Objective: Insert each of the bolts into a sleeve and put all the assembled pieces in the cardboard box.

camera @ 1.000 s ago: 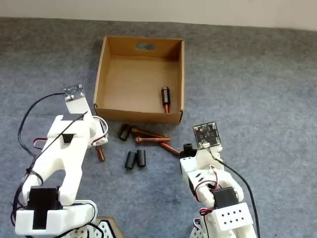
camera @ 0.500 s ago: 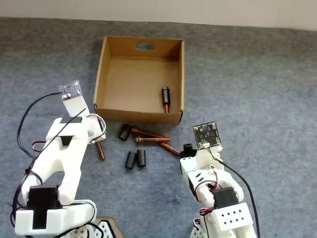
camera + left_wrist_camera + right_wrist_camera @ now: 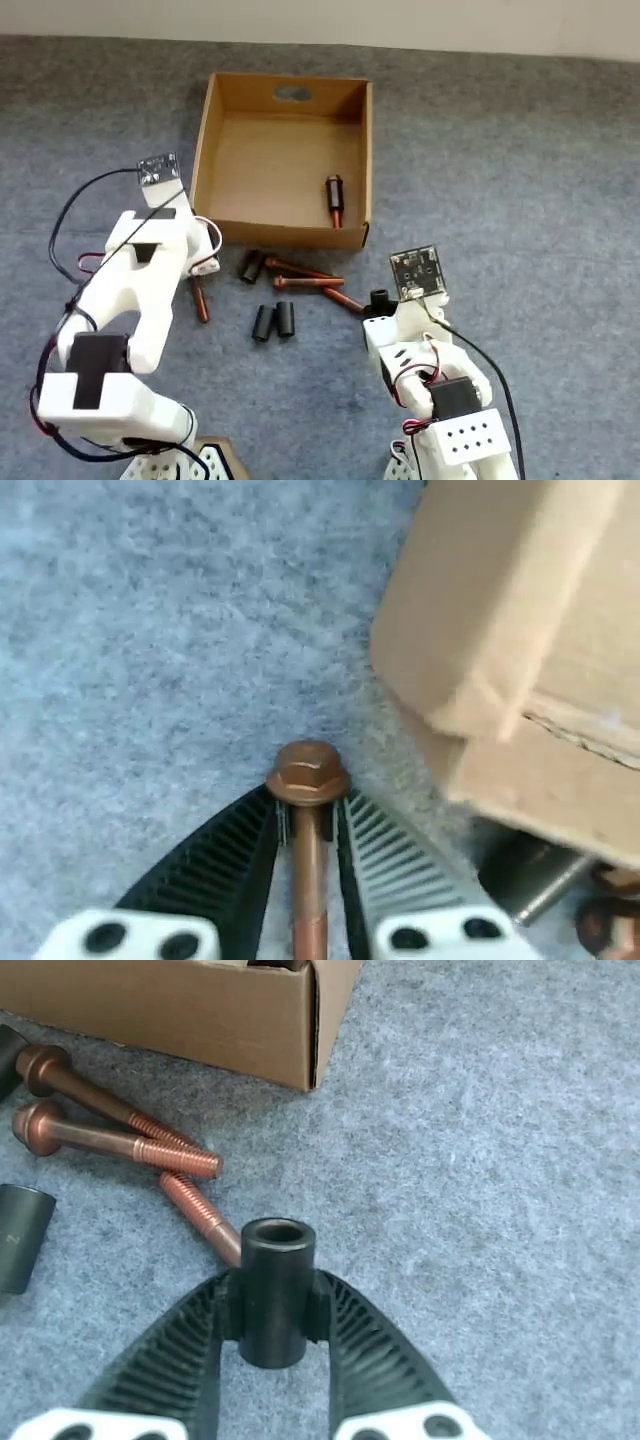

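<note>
Beside the box point(image 3: 280, 232), left gripper point(image 3: 307, 815) with bolt point(image 3: 306, 776) shifted.

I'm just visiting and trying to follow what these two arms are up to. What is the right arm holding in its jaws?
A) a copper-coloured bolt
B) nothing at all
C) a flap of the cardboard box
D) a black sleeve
D: the right wrist view shows the right arm's jaws closed on a black sleeve, hollow end toward the camera; the bolt sits in the left arm's jaws.
</note>
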{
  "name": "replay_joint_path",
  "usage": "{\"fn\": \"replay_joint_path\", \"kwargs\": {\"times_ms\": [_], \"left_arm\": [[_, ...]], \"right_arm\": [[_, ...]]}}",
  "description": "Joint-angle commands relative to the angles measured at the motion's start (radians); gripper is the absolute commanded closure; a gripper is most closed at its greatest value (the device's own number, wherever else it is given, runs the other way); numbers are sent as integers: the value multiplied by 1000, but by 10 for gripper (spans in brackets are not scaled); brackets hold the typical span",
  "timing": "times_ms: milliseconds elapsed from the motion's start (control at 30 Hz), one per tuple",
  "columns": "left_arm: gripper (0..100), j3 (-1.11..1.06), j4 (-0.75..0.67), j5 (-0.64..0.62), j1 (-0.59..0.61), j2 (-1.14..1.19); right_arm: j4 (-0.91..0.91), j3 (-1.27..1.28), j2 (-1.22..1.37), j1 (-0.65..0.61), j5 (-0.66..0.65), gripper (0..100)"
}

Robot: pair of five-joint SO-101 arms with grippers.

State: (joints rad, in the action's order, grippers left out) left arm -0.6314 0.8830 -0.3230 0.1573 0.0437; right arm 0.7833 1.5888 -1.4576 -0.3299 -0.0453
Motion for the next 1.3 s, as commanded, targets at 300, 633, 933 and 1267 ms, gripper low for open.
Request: {"fn": "replay_joint_path", "kwargs": {"times_ms": [300,633,933,1267], "left_arm": [[993,-50,230,6,-159,-446],[993,-254,-49,5,-461,-924],[993,-478,-437,3,-691,-1264],[993,-599,-563,5,-763,-1365]], "right_arm": [[-15,-7,-13,-7,15,993],[61,-12,-74,-5,17,993],[203,22,-346,-7,15,993],[140,-94,-375,-18,84,993]]}}
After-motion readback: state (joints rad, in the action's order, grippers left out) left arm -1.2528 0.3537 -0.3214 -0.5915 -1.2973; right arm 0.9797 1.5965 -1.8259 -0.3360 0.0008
